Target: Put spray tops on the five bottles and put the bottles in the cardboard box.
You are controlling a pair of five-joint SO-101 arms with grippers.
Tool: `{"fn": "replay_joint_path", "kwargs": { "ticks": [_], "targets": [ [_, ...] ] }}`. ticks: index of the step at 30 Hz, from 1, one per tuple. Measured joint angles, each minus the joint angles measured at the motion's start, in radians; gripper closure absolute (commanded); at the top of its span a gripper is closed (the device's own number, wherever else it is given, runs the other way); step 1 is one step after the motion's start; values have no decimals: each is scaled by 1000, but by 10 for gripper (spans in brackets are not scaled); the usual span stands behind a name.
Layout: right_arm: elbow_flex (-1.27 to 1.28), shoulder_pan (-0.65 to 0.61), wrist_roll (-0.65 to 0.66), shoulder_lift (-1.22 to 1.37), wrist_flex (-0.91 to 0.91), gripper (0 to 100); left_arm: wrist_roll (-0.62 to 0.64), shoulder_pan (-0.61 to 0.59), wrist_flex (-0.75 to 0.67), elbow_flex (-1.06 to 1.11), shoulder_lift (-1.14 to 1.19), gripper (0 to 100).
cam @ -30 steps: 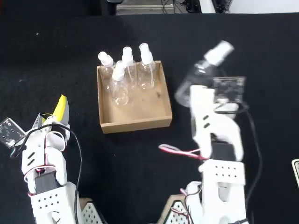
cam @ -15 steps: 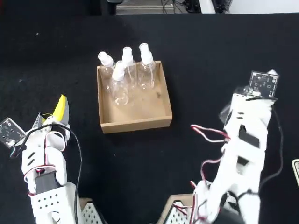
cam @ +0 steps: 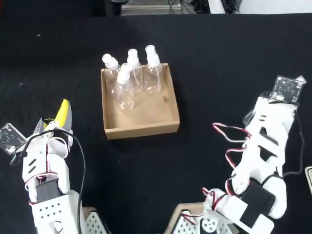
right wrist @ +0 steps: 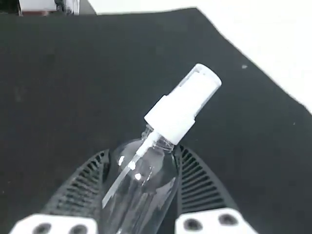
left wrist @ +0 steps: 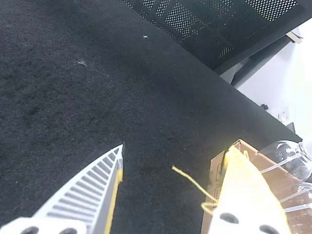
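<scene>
The cardboard box (cam: 141,130) sits on the black table left of centre. Several clear bottles (cam: 125,87) with white spray tops stand upright in its far half. In the right wrist view, my right gripper (right wrist: 142,151) is shut on another clear bottle (right wrist: 141,185) with a white spray top (right wrist: 183,105) on it. The right arm (cam: 265,141) stretches along the table's right side, well away from the box. My left gripper (cam: 51,116) stands open near the front left with nothing between its fingers. The box corner (left wrist: 219,170) lies just past its yellow finger.
Black cloth covers the whole table (cam: 209,44). A small pale object (cam: 308,175) lies at the right edge near the front. A dark mesh panel (left wrist: 219,24) stands beyond the table's far edge.
The right arm has swung from beside the box out to the table's right side, carrying the bottle with it. The left arm has kept still.
</scene>
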Motion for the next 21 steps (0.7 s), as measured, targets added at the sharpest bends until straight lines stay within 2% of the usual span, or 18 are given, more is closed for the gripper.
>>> {"fn": "replay_joint_path", "kwargs": {
  "ticks": [5, 8, 21],
  "targets": [
    [-51, 0, 6, 0, 0, 987, 0, 0, 0, 0, 0, 694],
    [-64, 0, 6, 25, -69, 988, 0, 0, 0, 0, 0, 694],
    [-74, 0, 6, 480, -815, 988, 0, 0, 0, 0, 0, 694]
  ]
}}
